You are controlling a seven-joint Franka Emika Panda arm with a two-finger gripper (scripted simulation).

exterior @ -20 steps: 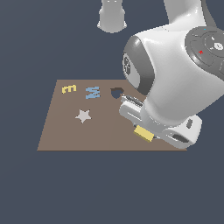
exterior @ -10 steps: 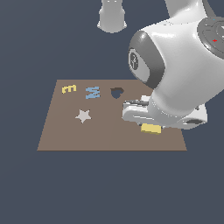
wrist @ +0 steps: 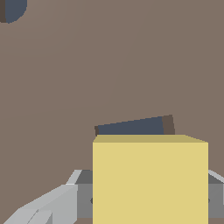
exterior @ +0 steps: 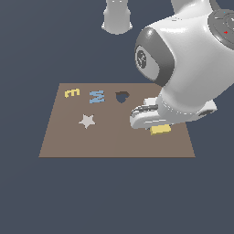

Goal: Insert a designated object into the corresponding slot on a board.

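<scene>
Gripper point(wrist: 144, 205) fingers are closed on the yellow square block point(wrist: 150, 179), holding it low over the brown board point(exterior: 114, 137). Just beyond the block's far edge, a strip of the dark square slot point(wrist: 131, 127) shows, turned slightly askew to it.

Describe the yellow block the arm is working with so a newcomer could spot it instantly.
Start at the brown board and follow it to its edge on the exterior view's right, where the white arm bends low. The yellow block peeks out beneath the gripper. It is a plain flat square, unlike the small yellow E letter in the far corner.
</scene>
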